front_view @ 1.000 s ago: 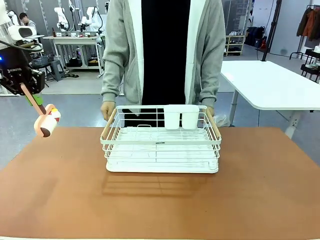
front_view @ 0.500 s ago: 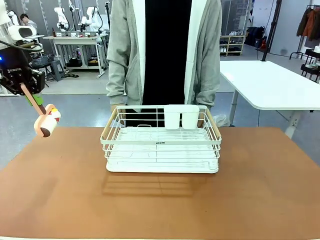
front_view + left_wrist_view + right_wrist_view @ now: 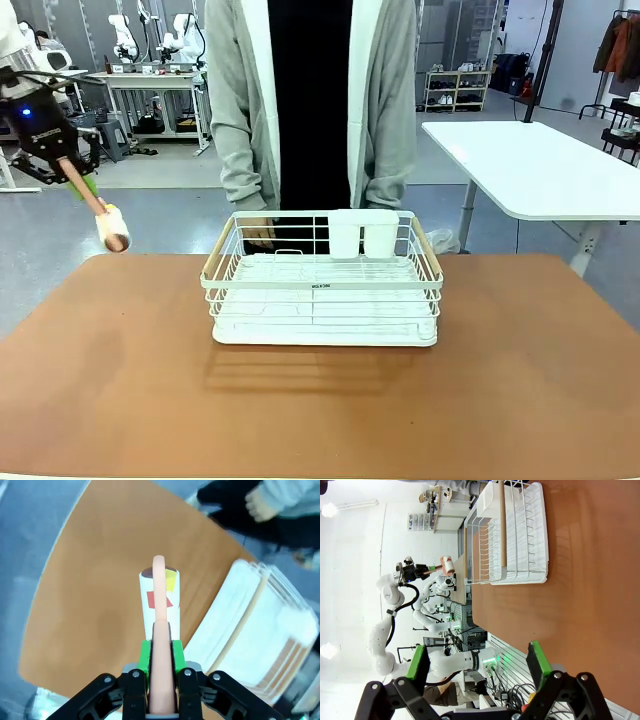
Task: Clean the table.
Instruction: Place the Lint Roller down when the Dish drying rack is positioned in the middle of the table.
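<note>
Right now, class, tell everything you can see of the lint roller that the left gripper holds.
The lint roller has a long salmon-pink handle and a white roll bearing red and yellow marks. The left gripper is shut on the handle between its green pads. In the front view it slants downward, roll lowest, hanging above the table's far left corner without touching it.

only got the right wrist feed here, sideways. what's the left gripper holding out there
Observer: The left gripper is shut on the peach handle of a lint roller, clear in its wrist view.
Operator: roller on the table yet
Observer: No. From the front, the lint roller hangs in the air beyond the table's far left corner.
Operator: anyone touching the rack
Observer: A person's hand is right behind the white wire rack; contact is hard to tell.
</note>
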Robot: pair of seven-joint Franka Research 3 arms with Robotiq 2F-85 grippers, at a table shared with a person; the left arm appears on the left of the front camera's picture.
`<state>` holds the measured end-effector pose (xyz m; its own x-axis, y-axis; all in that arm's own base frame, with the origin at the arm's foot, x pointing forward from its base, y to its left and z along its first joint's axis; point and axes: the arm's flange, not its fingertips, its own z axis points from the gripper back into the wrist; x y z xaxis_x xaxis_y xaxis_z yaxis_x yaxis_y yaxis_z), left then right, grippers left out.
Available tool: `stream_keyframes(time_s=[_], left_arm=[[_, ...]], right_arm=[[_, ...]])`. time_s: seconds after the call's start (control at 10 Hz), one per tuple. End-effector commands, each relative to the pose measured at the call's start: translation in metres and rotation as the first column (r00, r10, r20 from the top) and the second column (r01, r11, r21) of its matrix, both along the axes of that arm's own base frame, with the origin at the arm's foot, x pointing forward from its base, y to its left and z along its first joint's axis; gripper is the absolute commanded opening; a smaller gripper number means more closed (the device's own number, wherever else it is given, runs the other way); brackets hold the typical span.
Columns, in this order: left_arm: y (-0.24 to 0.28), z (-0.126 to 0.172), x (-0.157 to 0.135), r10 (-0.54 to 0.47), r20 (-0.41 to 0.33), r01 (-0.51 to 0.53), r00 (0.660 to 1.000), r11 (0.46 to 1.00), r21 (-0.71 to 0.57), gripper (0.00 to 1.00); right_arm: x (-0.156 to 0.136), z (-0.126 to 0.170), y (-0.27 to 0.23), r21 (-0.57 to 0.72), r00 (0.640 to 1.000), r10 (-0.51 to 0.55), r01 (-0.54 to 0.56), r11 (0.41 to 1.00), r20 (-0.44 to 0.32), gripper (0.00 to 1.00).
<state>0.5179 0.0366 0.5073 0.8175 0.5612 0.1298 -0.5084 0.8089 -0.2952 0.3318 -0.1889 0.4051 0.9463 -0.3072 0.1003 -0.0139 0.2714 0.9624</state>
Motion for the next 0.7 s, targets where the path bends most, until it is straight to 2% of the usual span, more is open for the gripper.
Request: stream_keyframes(time_s=[0.0, 0.1, 0.2, 0.3, 0.4, 0.5, 0.6], left_arm=[[0.002, -0.007, 0.022, 0.516, 0.102, -0.509, 0.85, 0.856, -0.09, 0.21], [0.004, -0.016, 0.031, 0.689, 0.052, -0.668, 0.723, 0.716, -0.202, 0.21], [0.003, -0.03, 0.031, 0.76, 0.036, -0.727, 0.649, 0.633, -0.268, 0.21], [-0.003, -0.047, 0.022, 0.746, 0.009, -0.718, 0.666, 0.644, -0.264, 0.21], [-0.008, -0.063, 0.01, 0.751, 0.056, -0.709, 0.658, 0.643, -0.289, 0.21], [-0.009, -0.076, 0.002, 0.768, 0.053, -0.715, 0.639, 0.617, -0.328, 0.21], [-0.006, -0.096, 0.0, 0.795, 0.053, -0.733, 0.604, 0.58, -0.355, 0.21]], right_arm=[[-0.001, 0.002, 0.001, 0.008, 1.0, 0.001, -0.002, 1.0, 0.026, 1.0], [-0.001, 0.002, 0.001, 0.008, 1.0, 0.001, -0.002, 1.0, 0.026, 1.0], [-0.001, 0.002, 0.001, 0.008, 1.0, 0.001, -0.002, 1.0, 0.026, 1.0], [-0.001, 0.002, 0.001, 0.008, 1.0, 0.001, -0.002, 1.0, 0.026, 1.0], [-0.001, 0.002, 0.001, 0.008, 1.0, 0.001, -0.002, 1.0, 0.026, 1.0], [-0.001, 0.002, 0.001, 0.008, 1.0, 0.001, -0.002, 1.0, 0.026, 1.0], [-0.001, 0.002, 0.001, 0.008, 1.0, 0.001, -0.002, 1.0, 0.026, 1.0]])
